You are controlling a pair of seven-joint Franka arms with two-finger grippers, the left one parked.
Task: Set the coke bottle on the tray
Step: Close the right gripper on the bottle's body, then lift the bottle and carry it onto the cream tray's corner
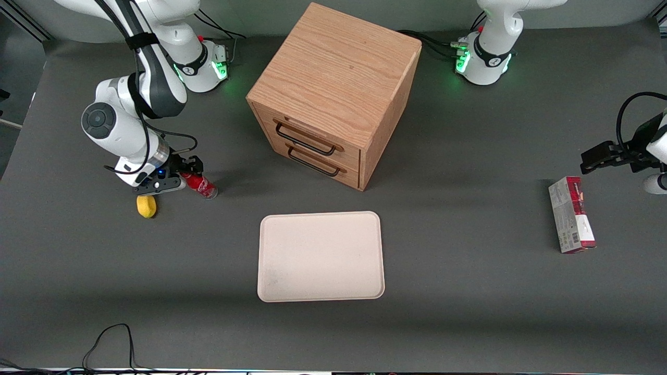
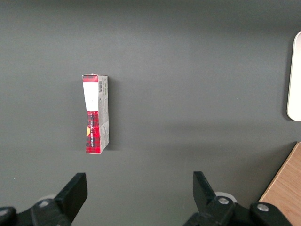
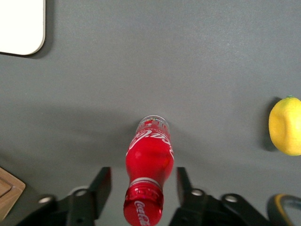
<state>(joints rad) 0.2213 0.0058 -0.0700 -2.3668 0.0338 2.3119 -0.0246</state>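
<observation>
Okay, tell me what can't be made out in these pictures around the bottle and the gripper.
- Front view: the right arm's gripper covers the cap end of the small red coke bottle.
- Right wrist view: open fingers flank the bottle; contact unclear.
- The flat cream tray is cut off there by the picture's edge.

Gripper point(image 1: 192, 167) straddles the coke bottle point(image 1: 199, 185), beside the lemon point(image 1: 146, 206), apart from the tray point(image 1: 321, 256).
</observation>
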